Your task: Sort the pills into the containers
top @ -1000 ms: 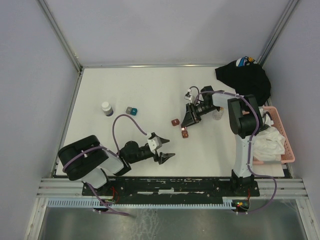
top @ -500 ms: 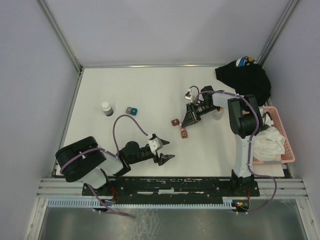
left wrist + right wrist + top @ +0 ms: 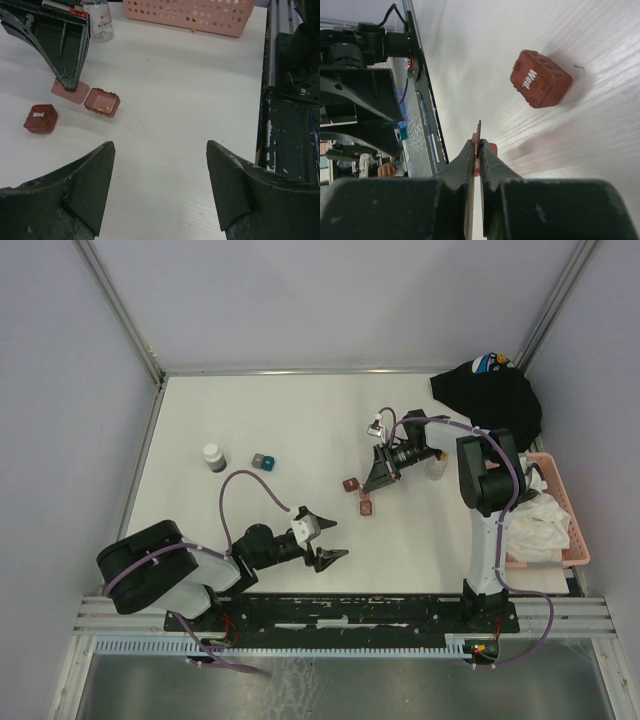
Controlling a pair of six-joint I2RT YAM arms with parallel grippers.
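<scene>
My left jaws (image 3: pixel 326 536) are spread wide, gripping nothing, over the bare worktop (image 3: pixel 250 410). At their two o'clock sits the open red box (image 3: pixel 366 507), with the closed "Wed." box (image 3: pixel 350 483) at its eleven. My right jaws (image 3: pixel 479 146) are clenched on the open box's thin lid (image 3: pixel 70 93). The clear vial (image 3: pixel 435 468) stands at their two o'clock.

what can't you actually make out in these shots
Open box contents: left wrist view, too small; only a yellowish speck.
Vial top: left wrist view, cut off by the upper edge.
Open box body: right wrist view, mostly hidden behind the right pincer clamping its lid.
White-capped bottle label: top view, too small.
</scene>
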